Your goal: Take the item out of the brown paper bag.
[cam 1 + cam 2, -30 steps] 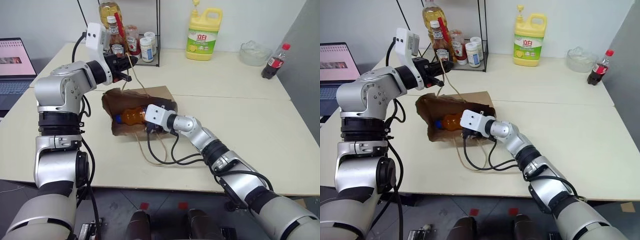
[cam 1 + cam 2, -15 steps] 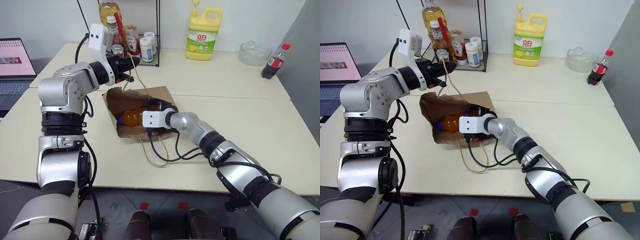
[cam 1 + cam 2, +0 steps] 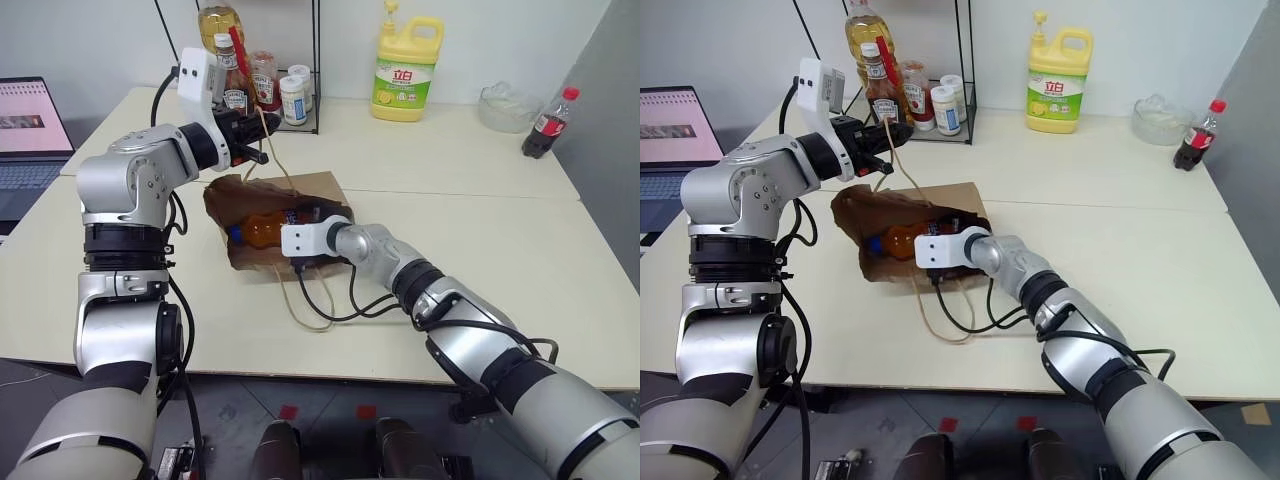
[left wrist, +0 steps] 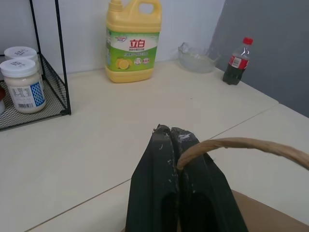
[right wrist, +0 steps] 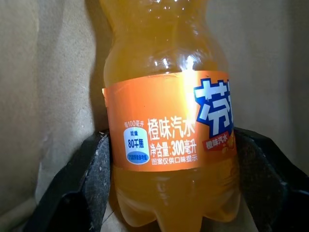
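Both jaws are busy: the bag's twine handle (image 4: 231,144) is pinched by the left gripper (image 4: 175,137), and the orange soda bottle (image 5: 169,140) is flanked by the right gripper's (image 5: 169,193) wide jaws inside the brown paper bag (image 3: 250,200).

A pale desk (image 3: 480,230) carries the brown paper bag (image 3: 300,190) lying near its middle, a yellow jug (image 3: 407,70), glass bowl (image 3: 507,105) and cola bottle (image 3: 549,123) along the far edge, a wire rack (image 3: 300,100) beside them, and a laptop (image 3: 30,130) at the left edge.

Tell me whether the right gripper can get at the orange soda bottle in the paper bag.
Probably yes: the left gripper holds the bag's twine handle, and the right gripper already straddles the orange soda bottle.
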You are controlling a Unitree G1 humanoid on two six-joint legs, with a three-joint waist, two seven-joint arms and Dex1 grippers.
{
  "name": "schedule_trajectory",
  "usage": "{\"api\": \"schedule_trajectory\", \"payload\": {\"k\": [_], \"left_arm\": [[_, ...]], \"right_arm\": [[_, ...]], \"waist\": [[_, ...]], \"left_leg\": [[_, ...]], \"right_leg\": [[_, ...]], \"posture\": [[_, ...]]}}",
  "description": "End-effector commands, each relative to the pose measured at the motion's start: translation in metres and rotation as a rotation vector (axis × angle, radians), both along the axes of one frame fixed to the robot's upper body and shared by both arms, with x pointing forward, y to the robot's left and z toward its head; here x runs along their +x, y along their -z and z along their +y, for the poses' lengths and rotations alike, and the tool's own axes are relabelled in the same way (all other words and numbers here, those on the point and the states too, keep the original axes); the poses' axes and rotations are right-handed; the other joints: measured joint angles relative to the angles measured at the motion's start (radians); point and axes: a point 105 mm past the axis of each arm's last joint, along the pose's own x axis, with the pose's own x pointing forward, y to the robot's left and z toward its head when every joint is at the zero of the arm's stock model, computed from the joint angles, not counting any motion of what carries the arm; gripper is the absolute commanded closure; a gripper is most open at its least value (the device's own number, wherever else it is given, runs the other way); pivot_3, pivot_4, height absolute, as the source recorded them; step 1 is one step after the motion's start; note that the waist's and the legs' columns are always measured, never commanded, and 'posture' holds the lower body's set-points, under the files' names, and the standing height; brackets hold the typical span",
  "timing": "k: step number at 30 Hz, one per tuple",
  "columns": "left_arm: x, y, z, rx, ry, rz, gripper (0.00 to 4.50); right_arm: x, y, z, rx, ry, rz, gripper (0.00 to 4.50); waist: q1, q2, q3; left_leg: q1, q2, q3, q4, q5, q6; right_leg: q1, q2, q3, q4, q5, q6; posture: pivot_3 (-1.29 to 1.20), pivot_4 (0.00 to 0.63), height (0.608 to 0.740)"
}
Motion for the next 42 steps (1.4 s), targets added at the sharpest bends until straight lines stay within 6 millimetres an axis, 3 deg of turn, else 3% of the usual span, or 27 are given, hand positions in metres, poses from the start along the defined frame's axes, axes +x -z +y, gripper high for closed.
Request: {"api": "schedule_trajectory", "payload": {"k": [1,6,16,27,32,35,39,42], "left_arm": [[-0.005,-0.019,0.001,-0.018,0.002,-0.074,4.50],[-0.004,-0.017,0.001,-0.017,-0.002,-0.075,4.50],[-0.002,-0.013,-0.001,-0.014,-0.002,-0.072,4.50],[0.001,-0.009,-0.004,-0.009,-0.003,-0.072,4.50],[0.002,-0.006,-0.002,-0.009,-0.005,-0.069,4.50],[0.001,-0.005,-0.002,-0.008,-0.005,-0.066,4.50],[0.001,-0.005,-0.001,-0.009,-0.004,-0.067,4.50],[0.002,-0.005,-0.001,-0.008,-0.003,-0.064,4.50]], "right_arm": [[-0.009,-0.017,0.005,0.135,-0.091,0.044,1.25],[-0.021,-0.028,-0.007,0.252,-0.183,0.105,1.25],[-0.048,-0.061,-0.043,0.325,-0.282,0.110,1.25],[-0.064,-0.091,-0.100,0.472,-0.175,0.151,1.25],[-0.063,-0.109,-0.143,0.568,-0.043,0.145,1.25],[-0.063,-0.110,-0.171,0.590,0.056,0.132,1.25],[-0.064,-0.101,-0.207,0.583,0.195,0.142,1.25],[-0.054,-0.080,-0.248,0.552,0.399,0.187,1.25]], "waist": [[0.000,0.000,0.000],[-0.001,0.000,0.000],[-0.001,0.000,0.000],[0.001,0.000,0.000],[0.004,0.000,0.001],[0.007,0.000,0.001],[0.010,0.000,0.001],[0.010,0.001,0.001]], "left_leg": [[0.000,0.000,0.000,0.000,0.000,0.000],[0.000,0.000,0.000,-0.001,0.000,0.000],[-0.001,0.000,0.000,0.000,0.000,0.000],[-0.002,0.000,0.000,0.000,0.000,0.000],[-0.002,0.000,0.000,0.000,0.000,0.000],[-0.002,0.000,0.000,0.000,0.000,0.000],[-0.003,0.000,0.000,0.000,-0.001,0.001],[-0.003,0.000,0.001,0.000,-0.002,0.003]], "right_leg": [[0.000,0.000,0.000,0.000,0.000,0.000],[0.000,0.000,0.000,0.000,0.000,0.000],[0.000,0.000,0.000,-0.001,0.000,0.000],[0.000,0.000,0.000,-0.002,0.000,0.000],[0.000,0.000,0.000,-0.003,0.000,0.000],[0.000,0.000,0.000,-0.003,0.000,0.000],[0.000,0.000,0.000,-0.005,0.000,0.000],[0.000,0.000,0.001,-0.005,0.000,0.000]], "posture": [[0.00,0.150,0.740],[0.00,0.150,0.740],[0.00,0.150,0.740],[0.00,0.150,0.740],[0.00,0.150,0.740],[0.00,0.150,0.740],[0.00,0.150,0.740],[0.00,0.150,0.740]]}}
